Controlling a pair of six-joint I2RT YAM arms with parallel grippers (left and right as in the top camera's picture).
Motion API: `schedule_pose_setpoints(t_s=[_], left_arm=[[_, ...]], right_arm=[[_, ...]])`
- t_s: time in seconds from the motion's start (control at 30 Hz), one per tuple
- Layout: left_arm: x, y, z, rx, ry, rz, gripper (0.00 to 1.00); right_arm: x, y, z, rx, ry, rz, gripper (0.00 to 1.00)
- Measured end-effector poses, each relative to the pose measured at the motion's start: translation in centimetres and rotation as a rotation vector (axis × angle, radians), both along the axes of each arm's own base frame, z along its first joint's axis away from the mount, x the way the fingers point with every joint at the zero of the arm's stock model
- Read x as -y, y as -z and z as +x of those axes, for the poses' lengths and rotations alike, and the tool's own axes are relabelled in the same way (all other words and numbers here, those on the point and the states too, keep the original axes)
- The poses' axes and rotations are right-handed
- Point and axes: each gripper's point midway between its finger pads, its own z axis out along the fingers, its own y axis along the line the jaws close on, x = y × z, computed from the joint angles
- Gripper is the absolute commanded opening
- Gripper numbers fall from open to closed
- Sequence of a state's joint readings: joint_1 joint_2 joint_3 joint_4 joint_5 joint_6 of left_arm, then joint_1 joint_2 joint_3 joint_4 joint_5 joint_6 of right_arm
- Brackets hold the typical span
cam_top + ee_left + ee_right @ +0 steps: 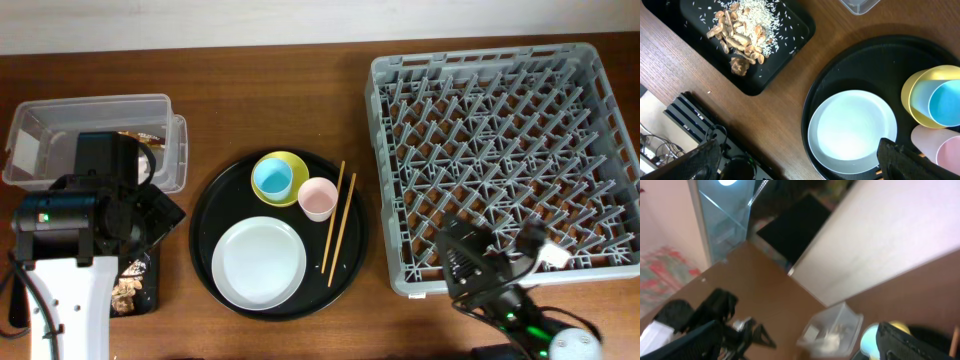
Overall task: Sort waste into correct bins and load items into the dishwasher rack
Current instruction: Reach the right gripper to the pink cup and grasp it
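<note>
Five items sit on the round black tray (205, 235) in the middle of the counter (300, 90), and not one has reached the dishwasher rack (500, 130) at three o'clock (nothing slotted between its pegs)! The waste half looks done. Rice and brown food scraps (742, 32) lie heaped in the shallow black tray (777, 57) at eight o'clock. The clear tub (95, 102) at ten o'clock holds a crumpled white napkin (826, 339) and what looks like the brownish wrapper (143, 135).

Loading is all to come. The white plate (258, 262) is at the round tray's six o'clock. The blue cup (271, 178) is nested in the yellow bowl (298, 168) at twelve, with the pink cup (317, 197) just beside them. The chopsticks (338, 225) lie along the three o'clock side.

Left fingers (902, 162) are spread wide, empty, left of the round tray. Right fingers (905, 340) are wide apart too, holding nothing, by the rack's six o'clock edge.
</note>
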State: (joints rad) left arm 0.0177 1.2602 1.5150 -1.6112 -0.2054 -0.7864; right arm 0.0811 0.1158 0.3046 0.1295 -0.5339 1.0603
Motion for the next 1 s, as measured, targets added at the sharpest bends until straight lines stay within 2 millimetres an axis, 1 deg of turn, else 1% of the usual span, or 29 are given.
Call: schedule_pose_setpoints(t_s=[0.03, 0.1, 0.13, 0.17, 0.2, 0.23, 0.27, 0.3, 0.33, 0.37, 0.4, 0.47, 0.5, 0.53, 0.57, 0.6, 0.63, 0.67, 0.73, 0.77, 0.87, 0.93, 1.0], left_arm=[[0.0, 0.0, 0.0, 0.001, 0.0, 0.0, 0.99], [0.0, -0.1, 0.1, 0.006, 0.0, 0.0, 0.99], [0.0, 0.0, 0.0, 0.002, 0.0, 0.0, 0.99], [0.0, 0.0, 0.0, 0.001, 0.0, 0.0, 0.99], [0.0, 0.0, 0.0, 0.001, 0.001, -0.002, 0.99], [0.0, 0.0, 0.1, 0.003, 0.001, -0.003, 0.99], [0.1, 0.0, 0.0, -0.001, 0.001, -0.005, 0.99], [0.1, 0.0, 0.0, 0.002, 0.001, -0.007, 0.99], [0.1, 0.0, 0.1, 0.003, 0.001, -0.007, 0.99], [0.1, 0.0, 0.0, 0.002, 0.001, -0.007, 0.99], [0.1, 0.0, 0.0, 0.002, 0.001, -0.007, 0.99], [0.1, 0.0, 0.1, 0.003, 0.001, -0.007, 0.99], [0.1, 0.0, 0.0, 0.002, 0.001, -0.007, 0.99], [0.1, 0.0, 0.1, 0.003, 0.001, -0.007, 0.99], [0.1, 0.0, 0.1, 0.003, 0.001, -0.007, 0.99], [0.1, 0.0, 0.1, 0.003, 0.001, -0.007, 0.99], [0.1, 0.0, 0.1, 0.003, 0.001, -0.007, 1.0], [0.1, 0.0, 0.1, 0.003, 0.001, -0.007, 0.99], [0.1, 0.0, 0.1, 0.003, 0.001, -0.007, 0.99], [0.1, 0.0, 0.1, 0.003, 0.001, -0.007, 0.99], [0.1, 0.0, 0.1, 0.003, 0.001, -0.007, 0.99], [0.1, 0.0, 0.1, 0.003, 0.001, -0.007, 0.99], [0.1, 0.0, 0.1, 0.003, 0.001, -0.007, 0.99]], right_arm=[[0.2, -0.8, 0.2, -0.04, 0.028, -0.063, 0.98], [0.0, -2.6, 0.9, -0.129, 0.045, -0.256, 0.98], [-0.3, -3.5, 1.7, -0.179, 0.025, -0.388, 0.98], [-0.7, -4.6, 2.5, -0.202, -0.005, -0.467, 0.98], [-1.6, -4.8, 4.0, -0.276, -0.091, -0.6, 0.98], [-1.9, -3.6, 4.2, -0.37, -0.133, -0.655, 0.98], [-3.4, -3.4, 4.3, -0.423, -0.216, -0.722, 0.98], [-5.4, -3.9, 5.5, -0.415, -0.278, -0.797, 0.98], [-7.1, -3.0, 6.6, -0.446, -0.31, -0.877, 0.98], [-9.0, -1.4, 7.7, -0.485, -0.337, -0.962, 0.98], [-10.9, -0.1, 8.4, -0.499, -0.357, -1.026, 0.98], [-16.2, 3.4, 9.6, -0.505, -0.42, -1.156, 0.98], [-17.5, 4.7, 9.9, -0.51, -0.433, -1.186, 0.98], [-18.7, 6.6, 10.4, -0.525, -0.446, -1.225, 0.98], [-20.0, 8.0, 11.1, -0.525, -0.451, -1.242, 0.98], [-21.0, 10.1, 11.8, -0.548, -0.461, -1.27, 0.93], [-21.3, 12.3, 12.2, -0.588, -0.471, -1.302, 0.89], [-21.4, 14.1, 12.4, -0.626, -0.481, -1.33, 0.88], [-21.3, 16.8, 12.6, -0.683, -0.496, -1.371, 0.88], [-21.3, 17.9, 12.6, -0.707, -0.505, -1.392, 0.86], [-20.6, 21.4, 12.0, -0.783, -0.546, -1.473, 0.75], [-20.1, 22.9, 11.8, -0.816, -0.55, -1.514, 0.75], [-20.0, 23.5, 11.7, -0.814, -0.562, -1.54, 0.72]])
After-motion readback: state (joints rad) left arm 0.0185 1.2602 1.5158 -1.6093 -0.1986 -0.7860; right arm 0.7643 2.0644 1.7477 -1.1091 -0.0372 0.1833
